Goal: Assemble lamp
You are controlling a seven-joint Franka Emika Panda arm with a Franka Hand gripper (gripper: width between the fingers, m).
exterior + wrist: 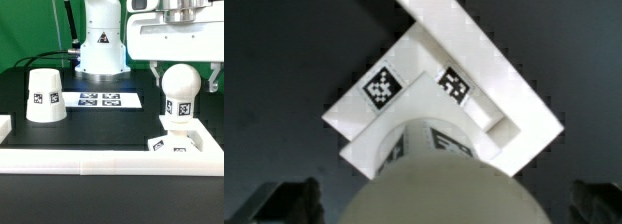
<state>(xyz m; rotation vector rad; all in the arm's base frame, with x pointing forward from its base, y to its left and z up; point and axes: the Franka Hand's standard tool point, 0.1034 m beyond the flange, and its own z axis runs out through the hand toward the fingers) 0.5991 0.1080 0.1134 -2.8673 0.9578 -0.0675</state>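
The ball-like bulb (181, 95) stands upright on the small flat square base (172, 146) at the exterior view's right, against the white front wall. My gripper (185, 78) hangs over the bulb, open, with one finger on each side of the ball and a gap to both. In the wrist view the bulb (438, 185) fills the middle. The base (402, 95) lies under it with its tags showing, and the dark fingers (288, 200) stand wide of it. The truncated-cone shade (45, 95) stands alone at the exterior view's left.
The marker board (100, 99) lies flat in the middle of the black table. A white wall (90, 160) runs along the front edge and turns up at the right. The robot's pedestal (100, 45) stands at the back.
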